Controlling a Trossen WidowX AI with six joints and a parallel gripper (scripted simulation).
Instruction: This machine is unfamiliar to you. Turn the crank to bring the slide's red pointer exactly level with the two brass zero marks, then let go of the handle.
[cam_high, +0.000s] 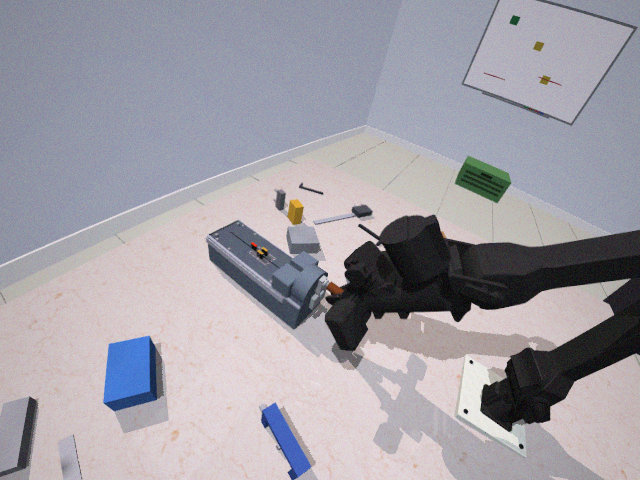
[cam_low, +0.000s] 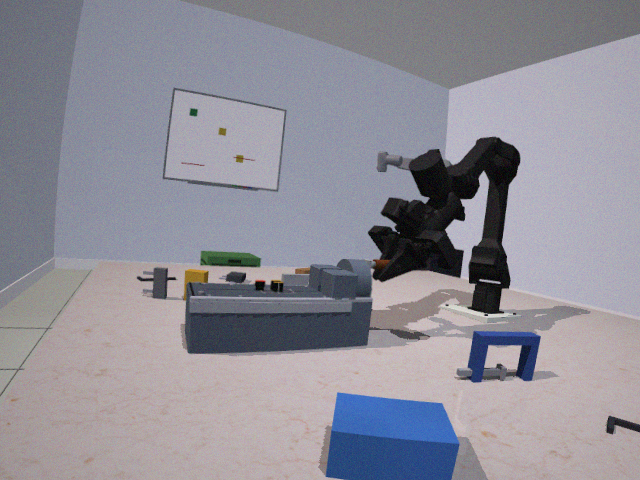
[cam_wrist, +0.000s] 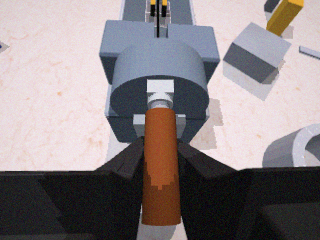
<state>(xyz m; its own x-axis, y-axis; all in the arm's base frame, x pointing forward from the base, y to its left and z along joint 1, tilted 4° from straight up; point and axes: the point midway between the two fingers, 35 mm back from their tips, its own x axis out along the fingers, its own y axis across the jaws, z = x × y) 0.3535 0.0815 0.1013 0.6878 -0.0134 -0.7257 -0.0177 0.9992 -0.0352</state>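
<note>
The gripper (cam_high: 338, 304) (cam_low: 379, 268) (cam_wrist: 156, 142) is closed on the crank's orange-brown handle (cam_high: 334, 288) (cam_low: 381, 264) (cam_wrist: 160, 175), one finger on either side. Just beyond the fingertips stands the machine's round grey-blue housing (cam_high: 310, 276) (cam_low: 356, 273) (cam_wrist: 160, 65), and farther out along its top the red pointer (cam_high: 253, 245) (cam_low: 260, 284) sits near the two brass zero marks (cam_high: 262, 252) (cam_low: 277, 285) (cam_wrist: 158, 7), on their far side from the gripper and not level with them.

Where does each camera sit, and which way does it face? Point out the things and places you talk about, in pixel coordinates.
Top: high up, looking down over the grey slide machine (cam_high: 248, 268) (cam_low: 279, 330) (cam_wrist: 160, 55); black arm and claw (cam_high: 338, 304) (cam_low: 379, 268) (cam_wrist: 156, 142) at right.
Exterior: low, facing the machine's long side; whole arm shows.
Wrist: behind the claw, facing the crank end; only fingers show.
Top and exterior share the white wall board (cam_high: 558, 56) (cam_low: 227, 149).
</note>
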